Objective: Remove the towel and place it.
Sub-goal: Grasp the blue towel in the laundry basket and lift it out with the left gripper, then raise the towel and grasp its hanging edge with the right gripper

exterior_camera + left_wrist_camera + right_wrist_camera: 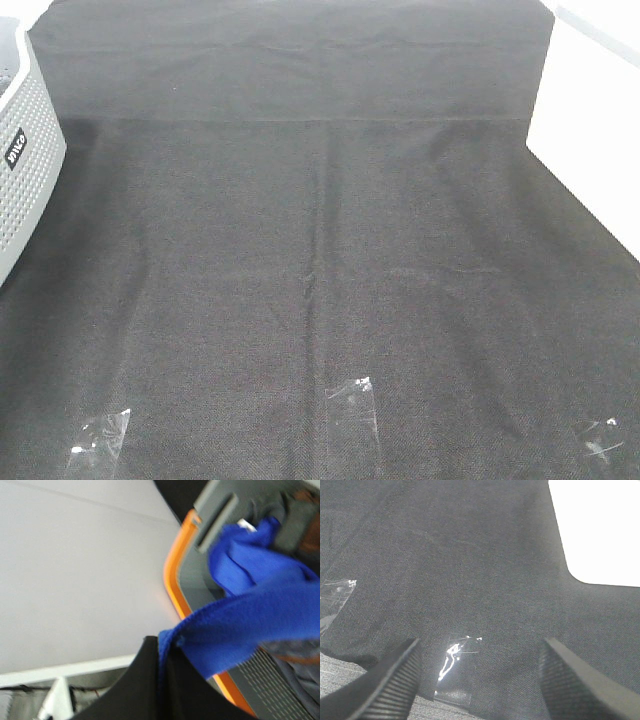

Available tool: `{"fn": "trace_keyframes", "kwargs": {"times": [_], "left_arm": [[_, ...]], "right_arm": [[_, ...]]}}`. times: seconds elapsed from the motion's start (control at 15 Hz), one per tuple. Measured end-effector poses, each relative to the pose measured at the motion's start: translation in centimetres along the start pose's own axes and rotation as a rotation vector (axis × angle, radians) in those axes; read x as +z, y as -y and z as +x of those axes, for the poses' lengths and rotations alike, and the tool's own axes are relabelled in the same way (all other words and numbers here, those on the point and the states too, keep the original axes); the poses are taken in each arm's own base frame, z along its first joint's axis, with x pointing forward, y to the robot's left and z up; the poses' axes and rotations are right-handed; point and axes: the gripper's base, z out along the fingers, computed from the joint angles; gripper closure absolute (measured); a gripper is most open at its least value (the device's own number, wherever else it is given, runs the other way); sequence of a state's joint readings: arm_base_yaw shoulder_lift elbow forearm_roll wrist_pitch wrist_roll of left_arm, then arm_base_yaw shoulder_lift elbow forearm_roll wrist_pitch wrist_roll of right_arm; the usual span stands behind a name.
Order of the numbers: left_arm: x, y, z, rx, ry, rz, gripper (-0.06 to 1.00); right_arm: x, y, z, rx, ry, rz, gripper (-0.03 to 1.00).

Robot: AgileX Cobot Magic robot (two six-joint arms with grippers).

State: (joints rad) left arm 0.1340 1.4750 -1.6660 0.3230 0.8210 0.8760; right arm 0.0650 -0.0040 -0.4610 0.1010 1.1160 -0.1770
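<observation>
The royal-blue fuzzy towel (250, 610) shows only in the left wrist view. It stretches from my left gripper (161, 650) into a grey container with an orange rim (172, 580), where it bunches up, a small white tag (246, 525) at its far end. My left gripper's dark fingers (140, 685) are shut on the towel's near edge. My right gripper (480, 652) is open and empty, well above the black table cloth (470, 555). Neither gripper nor the towel shows in the exterior high view.
A white perforated basket (25, 150) stands at the left edge of the black-covered table (320, 250). Clear tape pieces (352, 392) lie near the front edge. One tape piece (451, 655) lies between my right fingers. A white object shows to the right.
</observation>
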Motion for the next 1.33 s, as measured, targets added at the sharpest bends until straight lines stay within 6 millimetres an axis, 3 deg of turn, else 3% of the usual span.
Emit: {"fn": "trace_keyframes", "kwargs": {"times": [0.2, 0.33, 0.6, 0.8, 0.93, 1.0, 1.33], "left_arm": [[-4.2, -0.5, -3.0, 0.027, 0.194, -0.126, 0.94], [-6.8, 0.2, -5.1, 0.053, 0.313, -0.143, 0.94], [-10.1, 2.4, -8.6, 0.132, 0.484, -0.105, 0.94], [-12.5, 5.2, -11.4, 0.251, 0.602, -0.029, 0.94], [-14.5, 7.0, -13.0, 0.304, 0.696, 0.008, 0.94], [-16.1, 8.3, -14.0, 0.339, 0.769, 0.032, 0.94], [-16.9, 9.6, -14.8, 0.357, 0.804, 0.094, 0.94]], "right_arm": [[0.0, 0.0, 0.0, 0.000, 0.000, 0.001, 0.31], [0.0, -0.1, 0.0, 0.005, 0.002, -0.010, 0.31], [0.1, -0.2, -0.1, 0.014, 0.002, -0.029, 0.31], [1.1, -0.7, -2.5, -0.013, 0.054, -0.120, 0.31], [2.5, -1.2, -4.8, -0.032, 0.128, -0.219, 0.31], [4.8, -1.6, -6.8, -0.063, 0.143, -0.313, 0.31], [11.6, -2.4, -9.9, -0.150, 0.189, -0.533, 0.31]]}}
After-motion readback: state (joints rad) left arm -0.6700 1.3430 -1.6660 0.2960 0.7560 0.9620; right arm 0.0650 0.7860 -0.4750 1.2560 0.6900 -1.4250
